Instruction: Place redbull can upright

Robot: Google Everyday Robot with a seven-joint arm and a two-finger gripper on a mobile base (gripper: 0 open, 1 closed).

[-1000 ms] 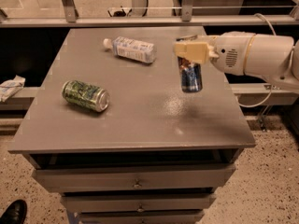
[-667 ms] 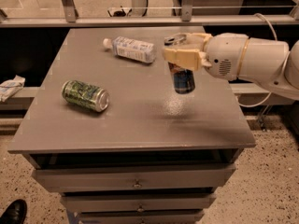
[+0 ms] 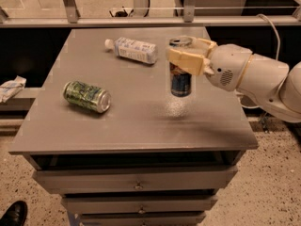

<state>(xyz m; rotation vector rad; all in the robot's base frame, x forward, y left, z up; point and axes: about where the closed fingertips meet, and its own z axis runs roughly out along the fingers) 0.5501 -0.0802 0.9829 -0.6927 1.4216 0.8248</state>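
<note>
The redbull can is upright near the right middle of the grey table, its silver top with the pull-tab facing up. Its base is above the tabletop. My gripper reaches in from the right on a white arm. Its tan fingers are closed around the upper part of the can and hide the middle of it.
A fatter green patterned can lies on its side at the left of the table. A white-capped plastic bottle lies on its side at the back. Drawers are under the tabletop. A shoe is on the floor at lower left.
The gripper has carried the can a little to the left. The can has stayed upright in the fingers.
</note>
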